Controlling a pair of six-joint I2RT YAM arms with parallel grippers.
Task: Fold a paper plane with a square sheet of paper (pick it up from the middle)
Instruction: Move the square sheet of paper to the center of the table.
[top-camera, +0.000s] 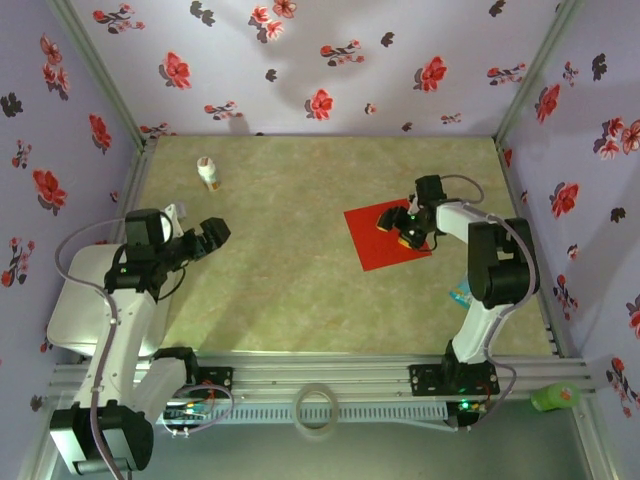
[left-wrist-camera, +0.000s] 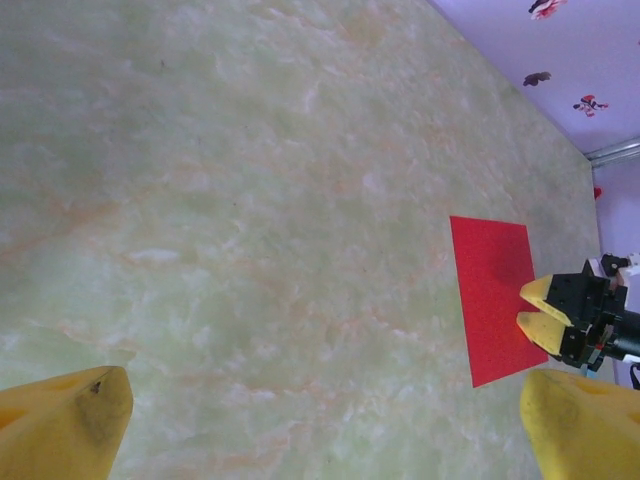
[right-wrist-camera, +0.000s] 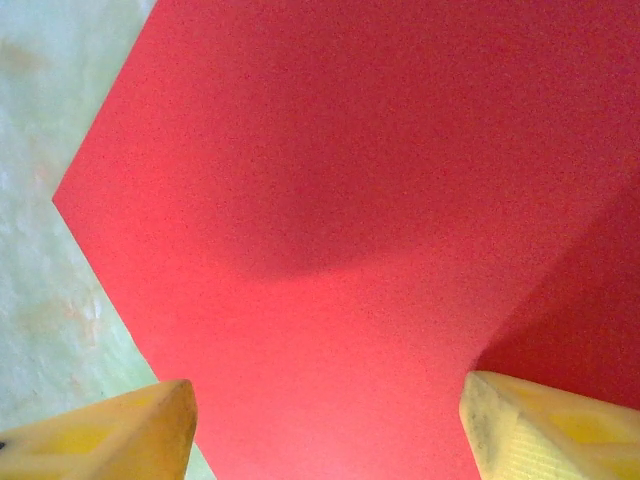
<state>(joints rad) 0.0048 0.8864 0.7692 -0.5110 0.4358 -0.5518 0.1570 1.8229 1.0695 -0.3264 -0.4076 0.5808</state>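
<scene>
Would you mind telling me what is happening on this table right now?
The right gripper is lowered over the square sheet of red paper, near its middle, with its jaws apart and its fingertips at or just above the paper. The sheet looks unfolded and lies on the table, so no folding has been done yet. The left gripper hangs open above bare table on the left, holding nothing.

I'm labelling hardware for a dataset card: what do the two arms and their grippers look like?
The left arm and right arm have white links, black joint housings and black bases bolted to a silver rail, with grey cables looping alongside. The left gripper and right gripper are black-bodied with yellow wedge-shaped fingertips.
</scene>
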